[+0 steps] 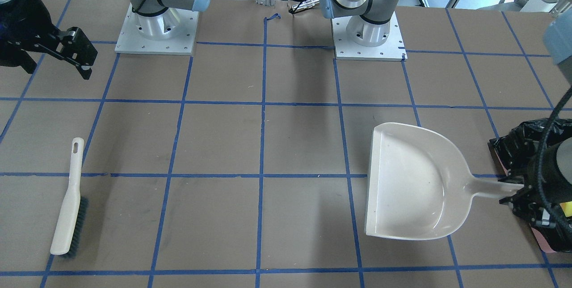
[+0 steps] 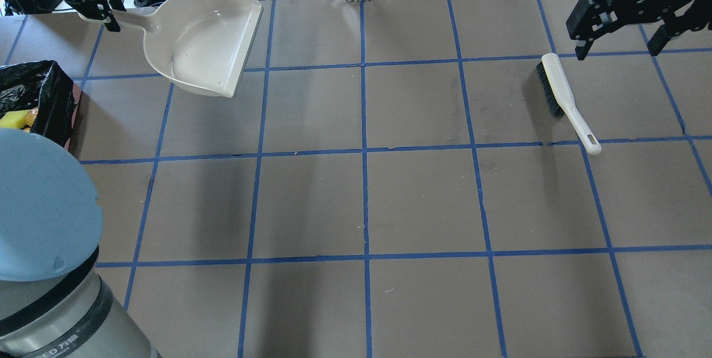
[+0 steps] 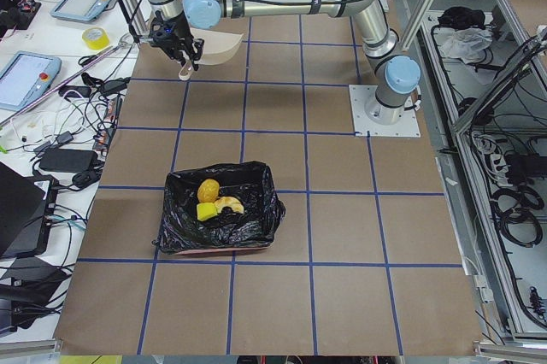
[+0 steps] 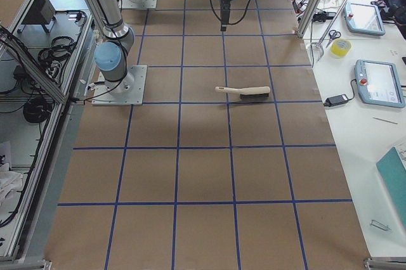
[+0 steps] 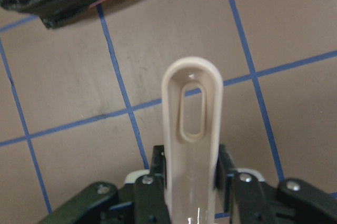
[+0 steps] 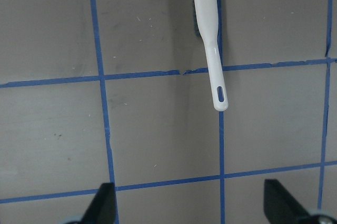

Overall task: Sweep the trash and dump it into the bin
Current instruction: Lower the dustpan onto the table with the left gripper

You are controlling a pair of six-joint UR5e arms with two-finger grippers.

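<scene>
The trash lies inside the bin (image 3: 175,231), a container lined with a black bag: a golden lump (image 3: 208,189), a yellow sponge piece (image 3: 206,211) and a tan croissant (image 3: 229,205). The bin also shows at the table's left end in the overhead view (image 2: 47,88). My left gripper (image 5: 192,176) is shut on the handle of the beige dustpan (image 2: 200,41), which is empty and sits near the far edge. The pan is held up clear of the table. My right gripper (image 2: 616,46) is open and empty, above the table just beyond the brush (image 2: 562,97).
The brush (image 1: 69,203) lies flat on the table, bristles sideways, its handle hole showing in the right wrist view (image 6: 221,95). Both arm bases (image 1: 156,33) stand at the robot side. Cables and devices lie beyond the far edge.
</scene>
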